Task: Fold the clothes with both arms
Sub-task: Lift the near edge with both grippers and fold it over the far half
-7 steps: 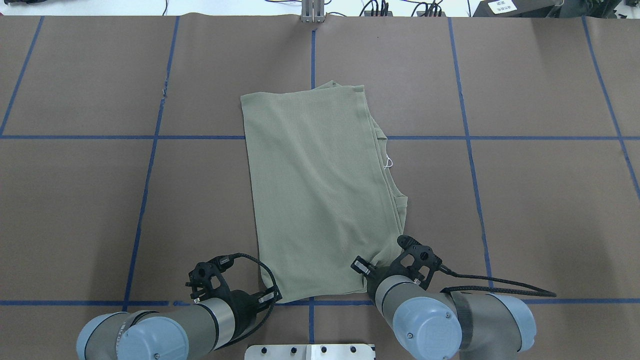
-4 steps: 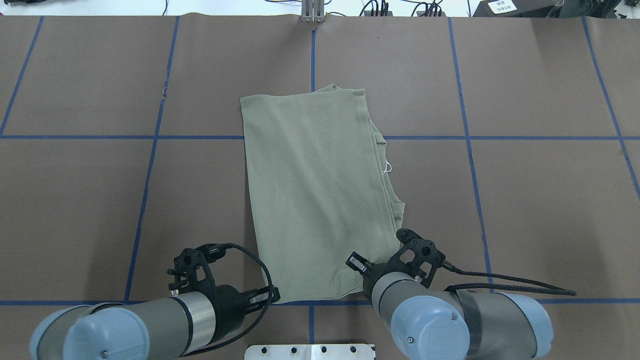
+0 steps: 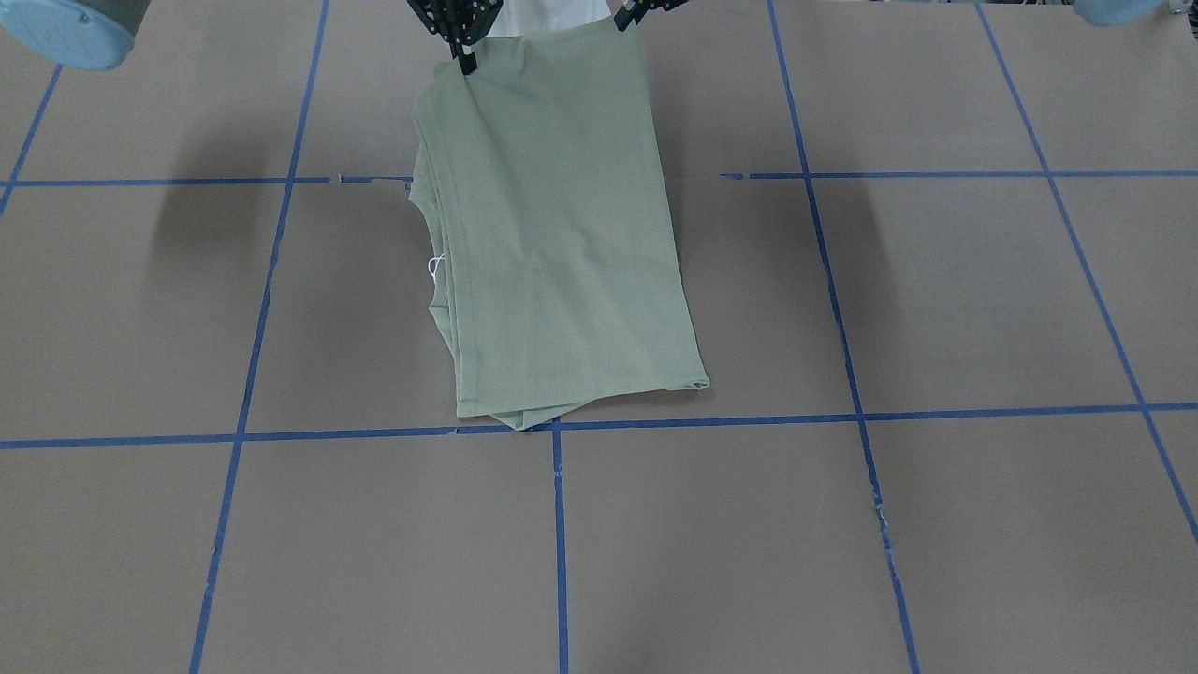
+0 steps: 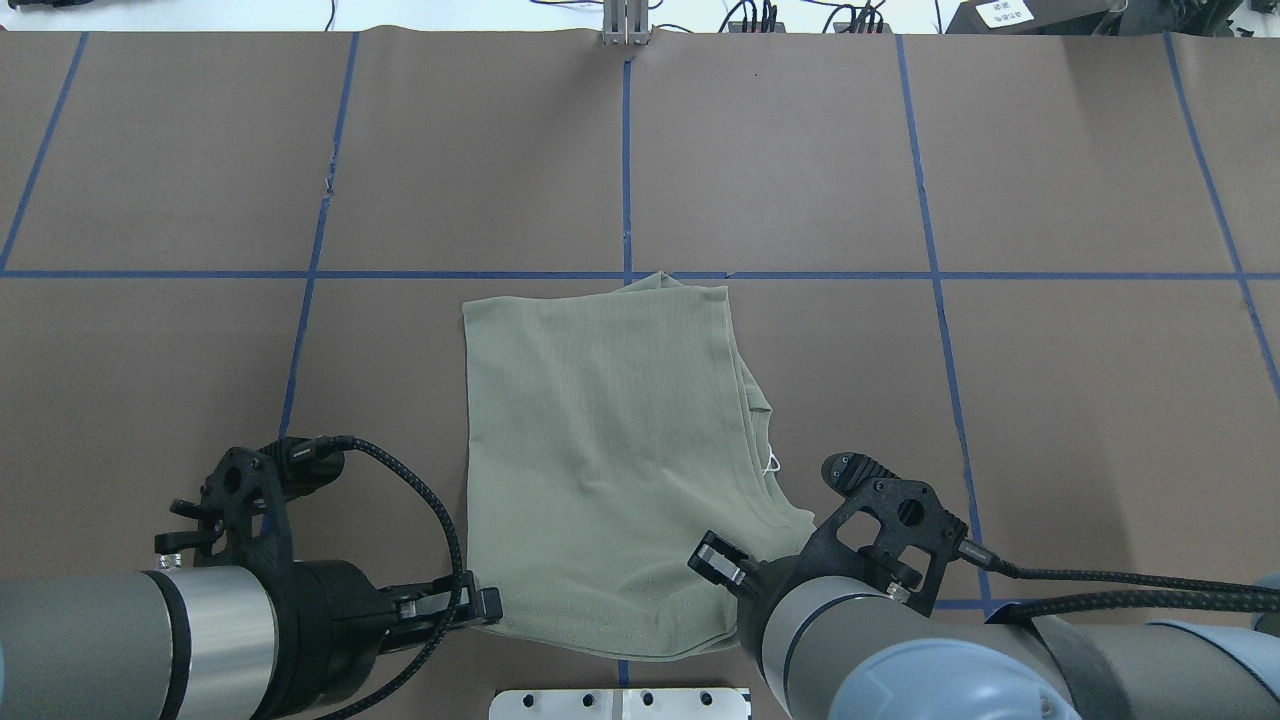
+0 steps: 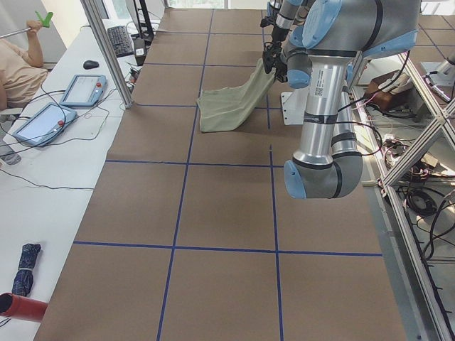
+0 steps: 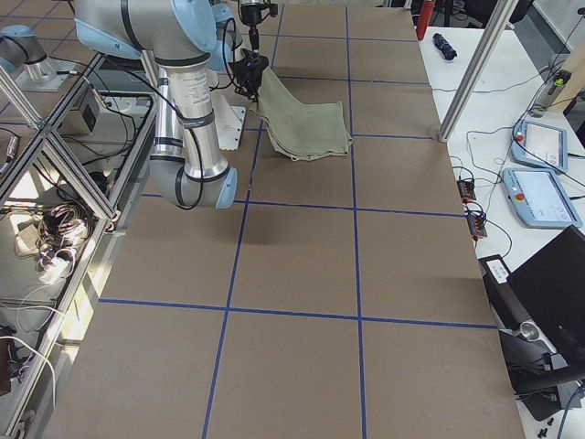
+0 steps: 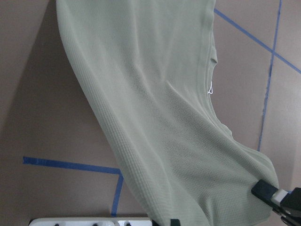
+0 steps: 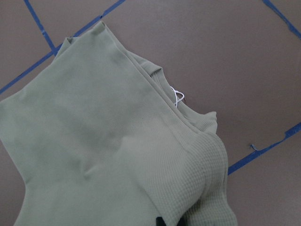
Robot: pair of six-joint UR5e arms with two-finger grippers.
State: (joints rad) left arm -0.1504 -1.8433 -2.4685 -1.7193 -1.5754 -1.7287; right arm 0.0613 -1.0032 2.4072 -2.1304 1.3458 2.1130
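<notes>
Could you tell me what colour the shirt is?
The shirt is pale sage green, clearest in the overhead view.

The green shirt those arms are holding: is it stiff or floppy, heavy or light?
Probably floppy: the shirt sags between the left gripper and right gripper pinching its near corners. Likely light, since two small pinches hold that edge up. Its layers might shift, being loosely stacked.

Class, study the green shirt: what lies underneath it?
Under the shirt lies the brown table cover; its far end rests there, the near end is lifted. At one edge folded layers and a white string peek out. The blue line beneath is hidden.
</notes>
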